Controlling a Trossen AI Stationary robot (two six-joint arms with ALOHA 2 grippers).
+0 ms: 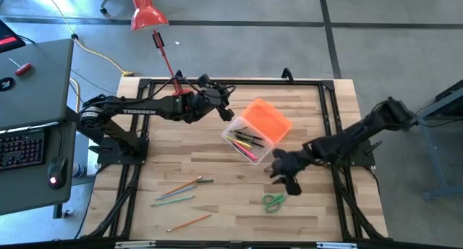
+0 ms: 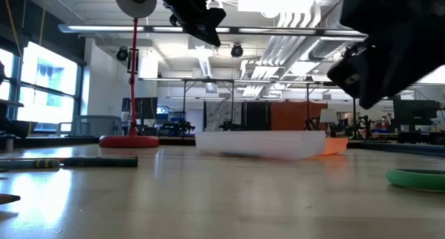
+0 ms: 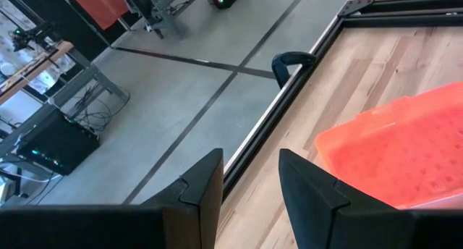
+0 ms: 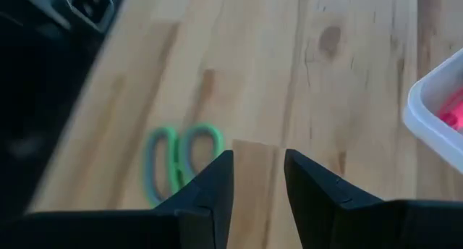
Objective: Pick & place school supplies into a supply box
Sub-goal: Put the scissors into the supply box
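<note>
The supply box (image 1: 244,142) is clear plastic and stands mid-table with several pens and pencils inside. Its orange lid (image 1: 266,120) lies open on the box's far right side. My left gripper (image 3: 249,158) hangs open above the table just left of the box's far corner (image 1: 226,110), with nothing between its fingers. My right gripper (image 4: 259,156) is open over bare wood to the near right of the box (image 1: 286,180). Green-handled scissors (image 1: 273,201) lie flat on the table nearer the front edge, just beside it (image 4: 181,162). Loose pencils (image 1: 184,187) lie at the near left.
A red desk lamp (image 1: 148,14) stands at the far left, its round base (image 2: 128,140) on the table behind my left arm. Black frame rails (image 1: 329,104) border the tabletop. One more pencil (image 1: 189,221) lies near the front edge. A desk with a keyboard (image 1: 22,144) stands left of the table.
</note>
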